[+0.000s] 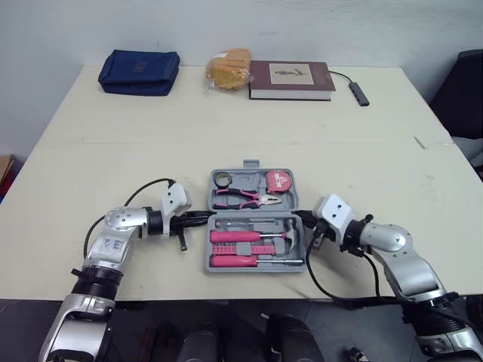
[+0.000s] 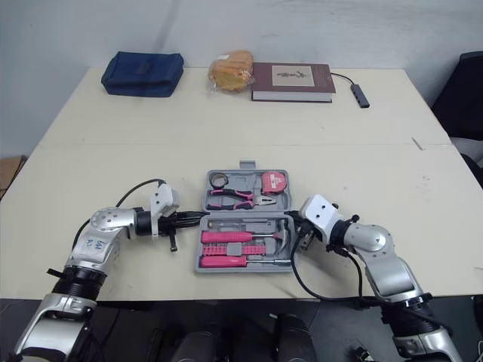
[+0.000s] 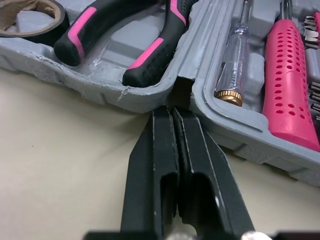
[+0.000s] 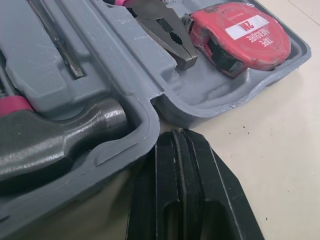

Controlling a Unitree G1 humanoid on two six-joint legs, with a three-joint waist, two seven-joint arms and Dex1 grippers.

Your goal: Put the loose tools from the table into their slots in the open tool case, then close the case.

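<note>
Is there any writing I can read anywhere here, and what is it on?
"TAPE MEASURE": on the red tape measure lying in the tool case.
"2M": also on the tape measure.
Book: the cover label is too small to read.

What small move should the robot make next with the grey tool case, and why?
Probably start tipping the far half of the open grey plastic tool case up: the shut left tool and shut right tool sit at its hinge gaps, and the slots look filled.
</note>
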